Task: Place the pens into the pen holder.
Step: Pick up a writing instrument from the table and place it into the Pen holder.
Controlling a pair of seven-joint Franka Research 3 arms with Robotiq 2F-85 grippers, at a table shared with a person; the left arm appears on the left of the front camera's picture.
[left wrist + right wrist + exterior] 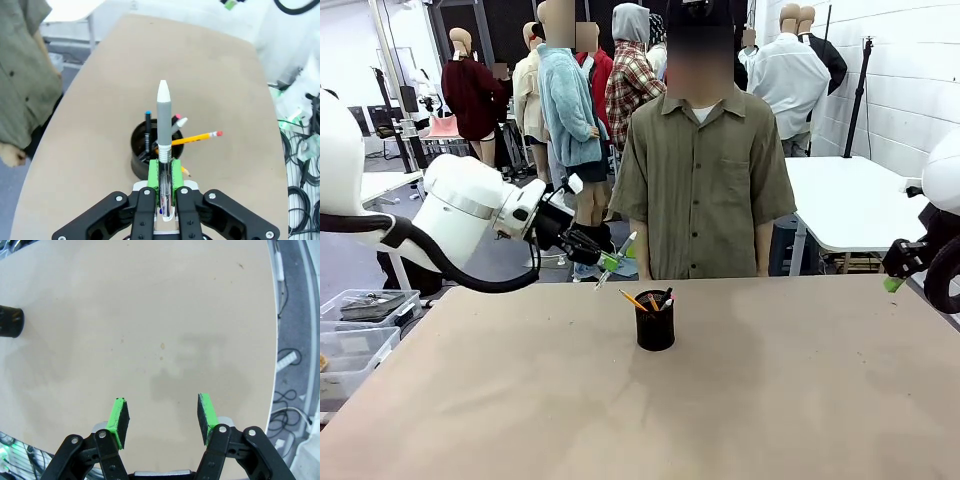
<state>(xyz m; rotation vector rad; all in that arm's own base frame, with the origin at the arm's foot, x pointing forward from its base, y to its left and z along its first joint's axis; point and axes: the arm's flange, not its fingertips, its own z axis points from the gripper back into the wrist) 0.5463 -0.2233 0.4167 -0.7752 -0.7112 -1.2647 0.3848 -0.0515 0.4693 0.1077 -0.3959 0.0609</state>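
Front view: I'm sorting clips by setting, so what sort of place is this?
Probably a robotics lab or workshop. A white robot arm reaches over a bare brown table, a white-painted block wall stands behind, and cables lie on the floor beside the table.

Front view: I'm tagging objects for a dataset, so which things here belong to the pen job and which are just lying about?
Part of the job:
- pen holder on the table
- yellow pencil and pens in it
- grey-white pen in the left gripper

Lying about:
- clear plastic bins left of the table
- white side table
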